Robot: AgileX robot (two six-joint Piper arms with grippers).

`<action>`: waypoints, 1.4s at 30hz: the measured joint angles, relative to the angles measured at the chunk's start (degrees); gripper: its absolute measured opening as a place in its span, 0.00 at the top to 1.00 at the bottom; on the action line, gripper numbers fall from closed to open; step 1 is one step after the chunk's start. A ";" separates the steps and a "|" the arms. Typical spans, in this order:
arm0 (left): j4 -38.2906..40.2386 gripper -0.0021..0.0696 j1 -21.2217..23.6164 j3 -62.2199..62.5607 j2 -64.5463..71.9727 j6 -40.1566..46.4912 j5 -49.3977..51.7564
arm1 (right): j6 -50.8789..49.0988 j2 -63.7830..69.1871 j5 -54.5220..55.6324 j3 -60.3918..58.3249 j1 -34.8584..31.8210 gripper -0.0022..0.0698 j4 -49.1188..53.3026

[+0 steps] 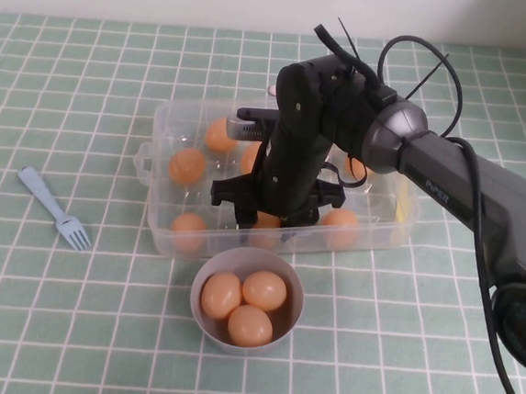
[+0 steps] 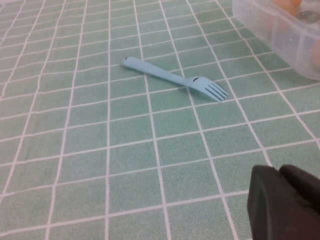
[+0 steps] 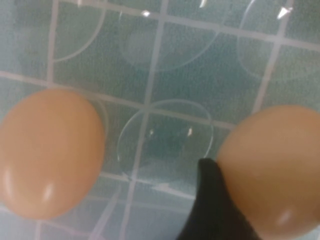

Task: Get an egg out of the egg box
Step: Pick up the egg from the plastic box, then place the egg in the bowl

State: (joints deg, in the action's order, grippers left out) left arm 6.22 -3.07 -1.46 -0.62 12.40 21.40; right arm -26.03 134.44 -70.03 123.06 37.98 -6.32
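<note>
The left gripper (image 2: 285, 202) is parked over the desk (image 2: 100, 150); its jaws are shut. In the egg box (image 1: 173, 120) the right gripper (image 1: 275, 218) has jaws closed on the egg (image 3: 272, 170): light, smooth, brittle, best held gently across its middle. Arm lettering reads PIPER

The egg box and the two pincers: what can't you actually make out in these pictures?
- High view: the right pincer reaches down into the egg box; the arm's black body hides its tips and the eggs beneath.
- Right wrist view: one dark fingertip lies against the egg; the picture's edge cuts off any second finger, so a grip is unclear.
- Left wrist view: the left pincer shows only as a dark corner.
</note>
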 joint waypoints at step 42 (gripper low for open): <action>0.00 0.98 0.00 0.00 0.00 0.00 0.00 | 3.54 -33.73 4.82 -35.18 3.99 0.47 1.62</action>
State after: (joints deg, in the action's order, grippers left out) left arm 6.22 -3.07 -1.46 -0.62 12.40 21.40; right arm -22.49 100.71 -65.21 87.88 41.97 -4.70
